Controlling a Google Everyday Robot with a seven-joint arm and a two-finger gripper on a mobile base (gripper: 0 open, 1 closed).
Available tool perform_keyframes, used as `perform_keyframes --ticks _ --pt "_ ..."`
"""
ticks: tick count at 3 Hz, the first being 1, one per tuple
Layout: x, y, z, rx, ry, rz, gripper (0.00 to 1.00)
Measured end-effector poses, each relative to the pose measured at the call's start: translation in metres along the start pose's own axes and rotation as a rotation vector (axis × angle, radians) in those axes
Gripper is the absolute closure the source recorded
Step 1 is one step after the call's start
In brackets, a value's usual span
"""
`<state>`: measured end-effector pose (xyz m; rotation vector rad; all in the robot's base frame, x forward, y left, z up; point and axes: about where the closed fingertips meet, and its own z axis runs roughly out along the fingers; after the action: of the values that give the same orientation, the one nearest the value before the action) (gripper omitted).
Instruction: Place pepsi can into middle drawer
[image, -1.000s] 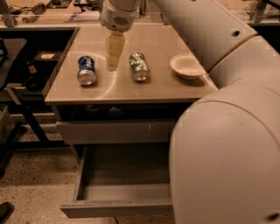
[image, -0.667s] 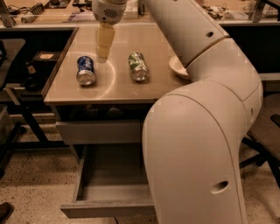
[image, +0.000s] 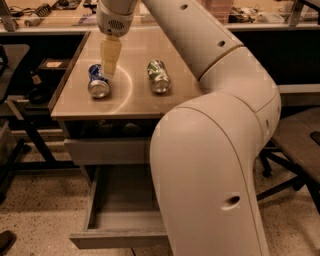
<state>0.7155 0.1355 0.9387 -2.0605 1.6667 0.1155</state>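
Position change: one second ago the claw (image: 107, 71) hung over bare counter (image: 135, 102) between the two cans. It has since travelled toward the left of the view and now hangs directly above the far end of the pepsi can (image: 98, 81), with its tip overlapping that end in the view. Contact between tip and can cannot be confirmed. Whether the claw is spread or pressed together cannot be told from this angle.

The pepsi can lies on its side on the left part of the counter, silver end toward the camera, in the same place as before. The green-and-silver can (image: 158, 76) lies on its side to the right of it, well apart, also unmoved.

The robot arm (image: 210, 150) now fills less of the right half of the view. It covers the small bowl that was visible on the counter's right side a second ago.

The middle drawer (image: 100, 240) remains pulled out below the counter. The drawer front (image: 107, 151) above it is closed.

Markings: the pepsi can shows blue with white patches; no lettering is legible. The other can shows a green and silver pattern; no writing is readable.
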Motion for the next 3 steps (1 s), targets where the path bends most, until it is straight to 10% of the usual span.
perform_keyframes --ticks 3 --pt "-0.007 -0.014 0.048 -0.057 -0.019 0.014 0.0"
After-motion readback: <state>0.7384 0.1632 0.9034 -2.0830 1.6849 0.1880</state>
